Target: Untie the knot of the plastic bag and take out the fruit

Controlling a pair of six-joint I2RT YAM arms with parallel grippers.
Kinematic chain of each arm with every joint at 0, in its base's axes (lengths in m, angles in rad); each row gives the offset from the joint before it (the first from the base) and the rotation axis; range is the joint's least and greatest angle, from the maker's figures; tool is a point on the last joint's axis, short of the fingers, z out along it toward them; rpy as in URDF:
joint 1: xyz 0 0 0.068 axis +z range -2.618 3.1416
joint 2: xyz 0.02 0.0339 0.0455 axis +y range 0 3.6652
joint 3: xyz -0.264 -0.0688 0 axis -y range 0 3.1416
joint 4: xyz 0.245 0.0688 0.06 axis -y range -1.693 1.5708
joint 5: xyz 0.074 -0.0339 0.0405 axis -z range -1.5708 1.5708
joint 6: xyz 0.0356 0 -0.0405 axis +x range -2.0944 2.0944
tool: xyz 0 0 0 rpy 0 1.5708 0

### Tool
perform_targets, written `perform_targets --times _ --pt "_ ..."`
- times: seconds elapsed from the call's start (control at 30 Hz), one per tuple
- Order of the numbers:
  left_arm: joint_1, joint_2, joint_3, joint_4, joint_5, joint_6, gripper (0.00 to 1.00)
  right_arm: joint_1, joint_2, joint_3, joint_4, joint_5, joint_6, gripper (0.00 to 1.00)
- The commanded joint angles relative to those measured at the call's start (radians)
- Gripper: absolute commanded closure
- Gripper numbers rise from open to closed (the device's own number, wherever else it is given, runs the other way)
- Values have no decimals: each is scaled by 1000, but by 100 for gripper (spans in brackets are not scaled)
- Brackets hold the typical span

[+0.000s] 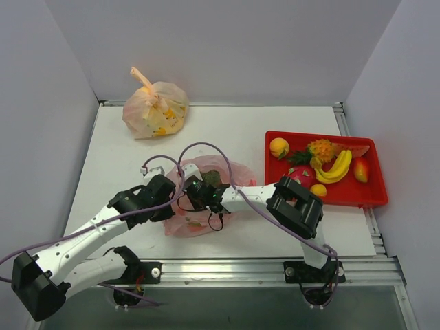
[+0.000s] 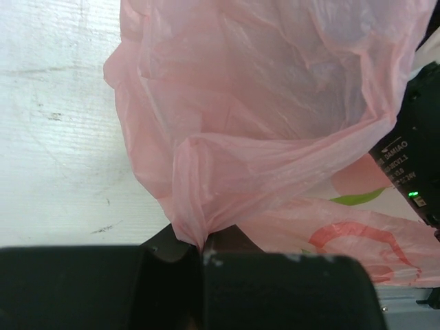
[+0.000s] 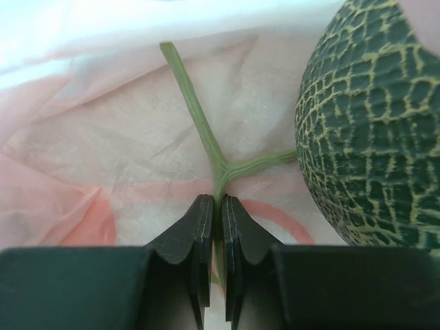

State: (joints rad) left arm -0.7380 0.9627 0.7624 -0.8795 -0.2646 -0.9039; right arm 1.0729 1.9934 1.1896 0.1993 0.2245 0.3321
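Observation:
The pink plastic bag [image 1: 199, 218] lies at the table's front centre, loose and open; no knotted tail shows. My left gripper [image 2: 201, 246] is shut on a gathered fold of the bag's pink film [image 2: 261, 124], and it sits at the bag's left side in the top view [image 1: 173, 198]. My right gripper [image 3: 221, 206] is shut on the thin green stem [image 3: 196, 110] of the round green netted melon [image 3: 375, 124], which sits inside the bag. In the top view the right gripper [image 1: 201, 194] is over the bag, with the melon [image 1: 213, 179] just behind it.
A red tray [image 1: 316, 135] at the right holds a pineapple [image 1: 320, 147], a banana bunch [image 1: 337, 167], a dragon fruit [image 1: 300, 177] and other fruit. A tied yellowish-orange bag [image 1: 155, 108] stands at the back left. Walls enclose the table.

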Motion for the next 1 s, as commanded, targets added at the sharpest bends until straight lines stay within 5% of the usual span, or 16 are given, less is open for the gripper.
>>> perform_targets --times 0.0,0.33,0.97 --pt "6 -1 61 10 -77 28 100 -7 -56 -16 -107 -49 -63 100" --pt "95 7 110 -3 -137 117 100 -1 -303 -85 -195 -304 -294 100" --pt "127 -56 54 -19 -154 137 100 -40 -587 -32 -293 -530 -285 100"
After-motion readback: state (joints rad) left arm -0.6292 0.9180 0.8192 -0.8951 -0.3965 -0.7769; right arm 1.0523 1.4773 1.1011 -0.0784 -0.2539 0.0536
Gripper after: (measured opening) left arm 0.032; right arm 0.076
